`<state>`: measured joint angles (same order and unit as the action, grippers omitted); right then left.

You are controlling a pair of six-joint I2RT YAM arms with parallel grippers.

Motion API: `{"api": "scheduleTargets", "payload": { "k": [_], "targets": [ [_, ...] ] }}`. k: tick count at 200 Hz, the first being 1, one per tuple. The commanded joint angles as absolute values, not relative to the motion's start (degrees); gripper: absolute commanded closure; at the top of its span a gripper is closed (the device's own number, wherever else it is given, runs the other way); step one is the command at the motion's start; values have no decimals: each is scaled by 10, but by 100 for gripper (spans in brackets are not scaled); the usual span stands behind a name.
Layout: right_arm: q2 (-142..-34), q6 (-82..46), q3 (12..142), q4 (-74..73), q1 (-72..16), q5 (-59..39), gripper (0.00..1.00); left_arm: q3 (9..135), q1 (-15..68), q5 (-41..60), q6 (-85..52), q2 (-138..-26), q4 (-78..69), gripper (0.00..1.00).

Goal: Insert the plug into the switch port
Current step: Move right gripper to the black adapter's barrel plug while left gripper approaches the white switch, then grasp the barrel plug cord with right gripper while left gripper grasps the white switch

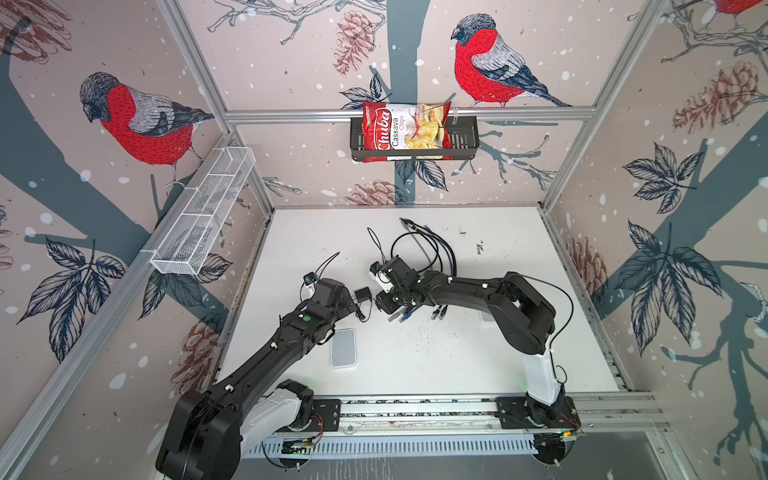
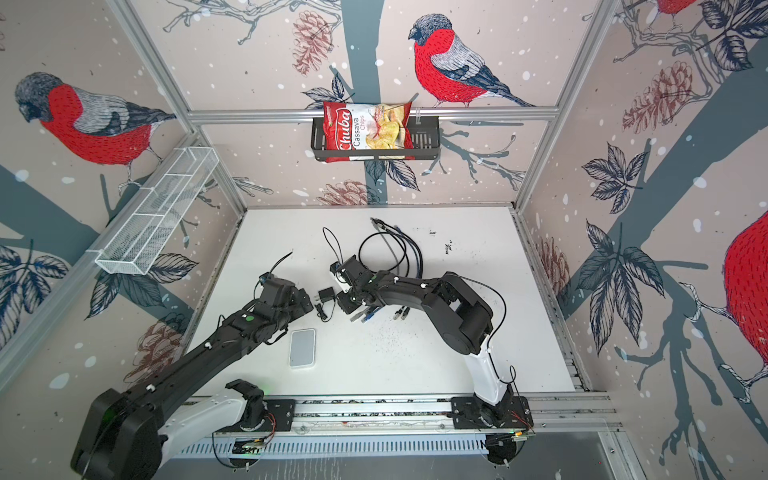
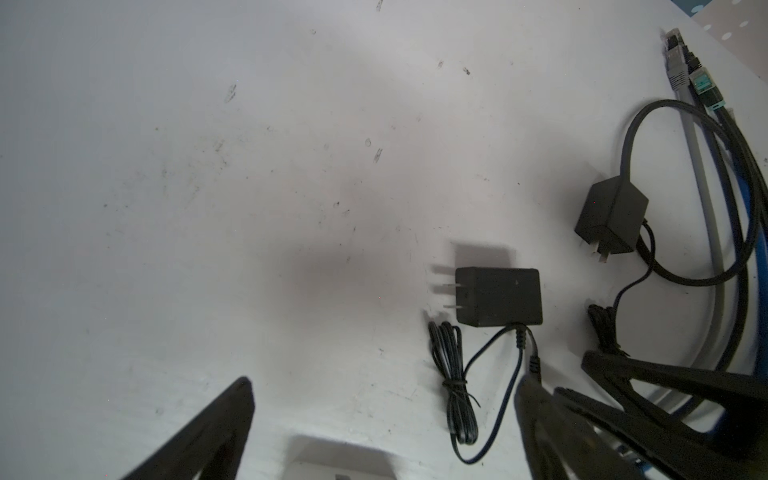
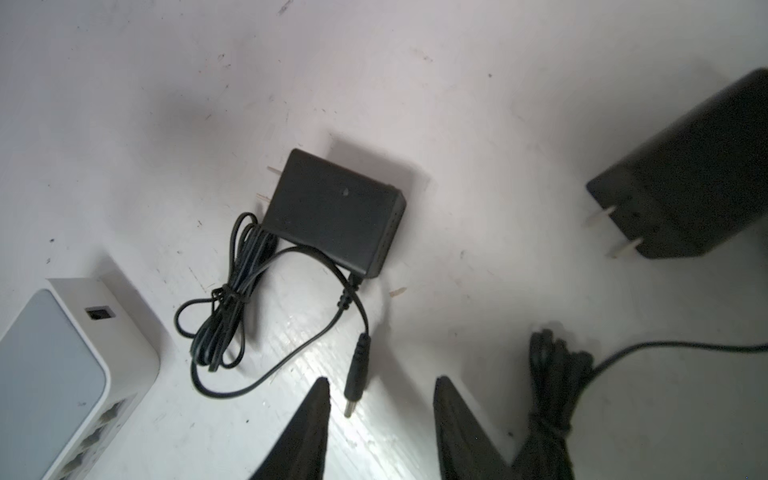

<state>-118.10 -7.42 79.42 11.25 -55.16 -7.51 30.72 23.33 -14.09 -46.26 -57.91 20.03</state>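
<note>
Two black power adapters on the white table (image 1: pixel 457 353). First adapter (image 4: pixel 332 212) flat, two prongs showing, cord partly tied in one bundle (image 4: pixel 226 299). Second adapter (image 4: pixel 698 174) near it, also two prongs, with a second tied bundle (image 4: pixel 548 395) just beside a finger of the right gripper (image 4: pixel 382 379).

One barrel plug (image 4: pixel 359 361) at the end of the first adapter's cord, flat on the table, its tip between that gripper's two fingertips. Jaws there apart, neither finger visibly pressing the plug.

Left gripper (image 3: pixel 384 384) spread wide, holding nothing, near the first adapter.

One switch (image 4: pixel 62 374), white with a grey-blue top, on the table by the left arm, apart from the plug. One small port on its end face, at least two more along its side.

Several network cables (image 3: pixel 704 187) looped farther back, exact number not countable.

On the back wall, one black basket (image 1: pixel 465 137) holding one chips bag (image 1: pixel 399 131). On the left wall, one white wire basket (image 1: pixel 199 216).
</note>
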Motion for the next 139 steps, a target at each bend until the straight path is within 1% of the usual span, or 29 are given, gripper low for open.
{"api": "scheduleTargets", "payload": {
  "k": [1,84,139],
  "targets": [
    [-1191,-64,806,113,-554,-83,57,298,234,-136,-465,-558,215,3],
    [-1224,-62,838,134,-561,-73,66,286,234,-169,-449,-516,229,3],
    [-1244,-59,878,186,-580,-16,69,294,234,-144,-439,-549,229,3]
  ]
}}
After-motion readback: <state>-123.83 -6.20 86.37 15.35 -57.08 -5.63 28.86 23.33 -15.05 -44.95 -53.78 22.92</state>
